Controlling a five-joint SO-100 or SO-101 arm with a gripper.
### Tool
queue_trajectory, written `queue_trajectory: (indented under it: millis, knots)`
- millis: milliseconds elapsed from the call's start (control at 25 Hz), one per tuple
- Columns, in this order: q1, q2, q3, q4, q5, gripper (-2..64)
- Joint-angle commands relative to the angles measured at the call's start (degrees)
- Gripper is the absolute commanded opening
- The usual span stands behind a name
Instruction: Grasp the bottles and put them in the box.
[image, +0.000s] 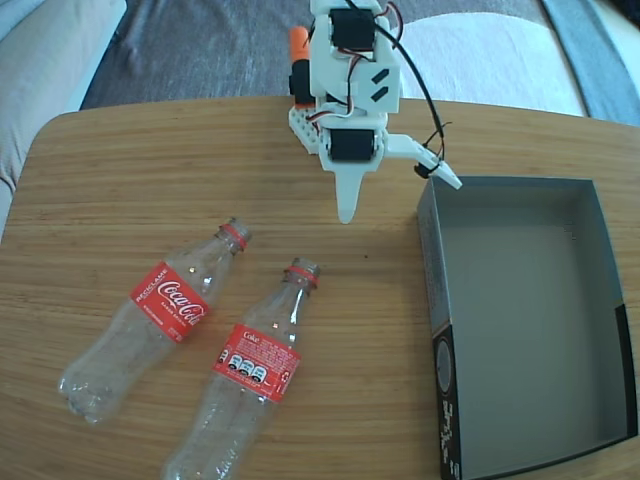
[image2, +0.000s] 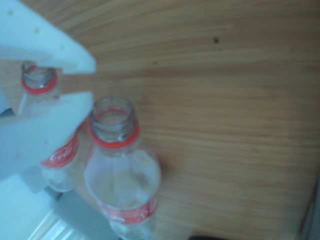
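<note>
Gripper (image: 400, 190) wide open, empty, at 12 o'clock; bare table (image: 100, 180) around bottles (image: 170, 300) (image: 262, 360); box (image: 445, 300) at 3. Wrist view alone shows open necks (image2: 114, 120).

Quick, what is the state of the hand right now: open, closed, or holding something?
Hand: open, holding nothing, above the table; both bottles lie untouched.

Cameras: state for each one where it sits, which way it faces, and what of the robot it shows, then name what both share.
Fixed view: sits high at the near table edge, looking down and across at the table, two bottles, the box and the arm with its gripper.
Wrist view: rides on the gripper, facing down at the bottle mouths; white fingers enter from the left.
Shared: the left bottle, the right bottle, the wooden tabletop.
</note>
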Motion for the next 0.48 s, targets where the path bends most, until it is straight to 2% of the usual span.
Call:
queue_trajectory:
  millis: [0,440]
  knots:
    - [0.3,0.4,-0.5,-0.1,-0.1,-0.1]
    - [-0.2,0.4,-0.5,-0.1,0.0,-0.1]
